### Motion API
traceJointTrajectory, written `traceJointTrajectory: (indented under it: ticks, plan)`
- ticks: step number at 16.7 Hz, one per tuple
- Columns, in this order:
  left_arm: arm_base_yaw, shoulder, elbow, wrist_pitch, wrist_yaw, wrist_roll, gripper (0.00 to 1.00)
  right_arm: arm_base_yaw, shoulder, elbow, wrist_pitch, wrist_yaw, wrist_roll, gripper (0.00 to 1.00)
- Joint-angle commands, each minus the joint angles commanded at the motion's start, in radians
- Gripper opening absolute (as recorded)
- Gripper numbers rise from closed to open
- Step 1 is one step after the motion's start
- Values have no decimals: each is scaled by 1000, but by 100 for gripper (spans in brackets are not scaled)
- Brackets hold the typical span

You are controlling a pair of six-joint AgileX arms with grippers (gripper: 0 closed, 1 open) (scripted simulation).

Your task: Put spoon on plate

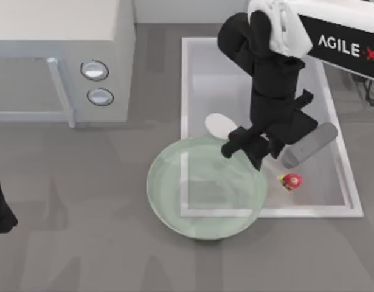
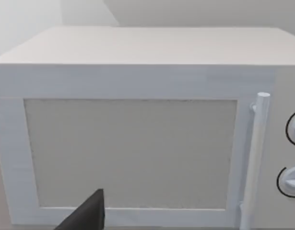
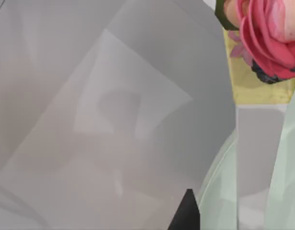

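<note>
White spoon is seen at the sink, bowl just beyond the pale green plate rim, red knob opposite. The right pincer is at its handle; grip state cannot be told. Next step is left unjudged; left arm parked

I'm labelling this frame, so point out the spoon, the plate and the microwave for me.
spoon [image 1: 219,125]: top view, white oval bowl.
plate [image 1: 168,204]: top view, bare green surface near its left rim.
microwave [image 2: 130,153]: left wrist view, door window.
</note>
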Motion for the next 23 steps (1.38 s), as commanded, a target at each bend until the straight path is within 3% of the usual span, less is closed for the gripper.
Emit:
traceJointTrajectory:
  ticks: [5, 9, 23]
  plan:
    - [0, 0, 0, 0, 0, 0, 100, 116, 35, 75, 4, 10, -465, 0]
    - [0, 0, 0, 0, 0, 0, 100, 169, 37, 109, 16, 20, -657, 0]
    - [0, 0, 0, 0, 0, 0, 100, 176, 37, 136, 79, -11, -716, 0]
